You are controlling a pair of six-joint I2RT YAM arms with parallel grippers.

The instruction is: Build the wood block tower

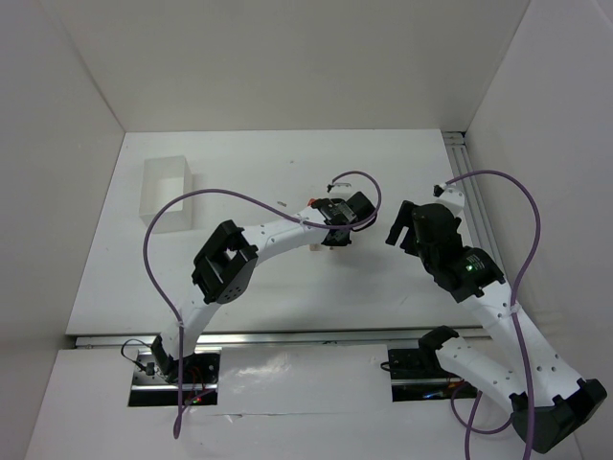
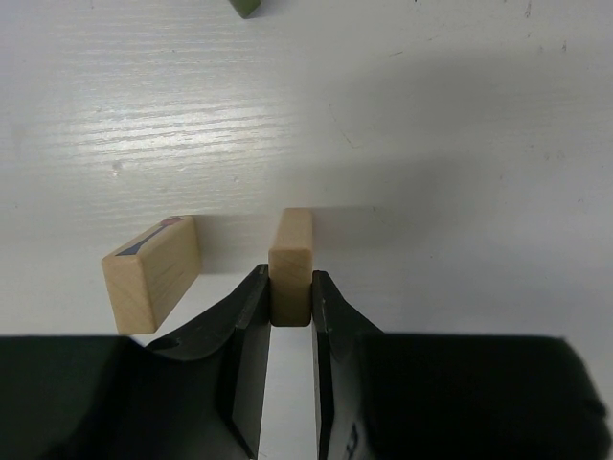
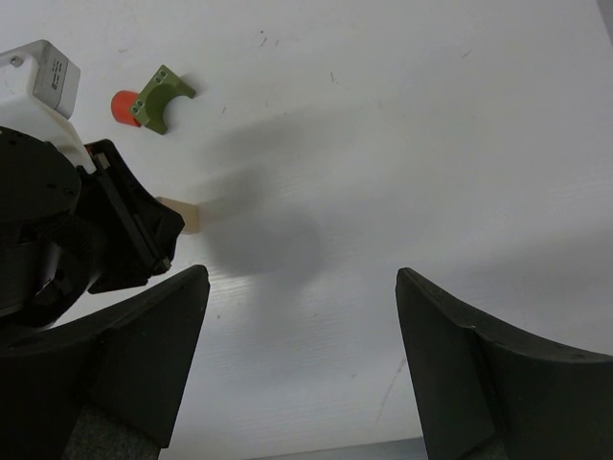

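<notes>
Tan wood block (image 2: 290, 251) is pinched in the left gripper (image 2: 288, 292), nearly closed; right gripper (image 3: 302, 287) gapes empty.

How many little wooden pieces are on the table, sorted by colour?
Tan: 2, a gripped block and a loose block
Green: 1, an arch piece
Red: 1, a red piece
Total: 4

Green block (image 2: 247, 7) cropped (top edge), perhaps arched.

Left arm (image 1: 278, 233) reaches forward with left fingers (image 2: 244, 326) pinched close; right arm (image 1: 469, 273) hovers, right fingers (image 3: 479, 359) spread wide.
</notes>
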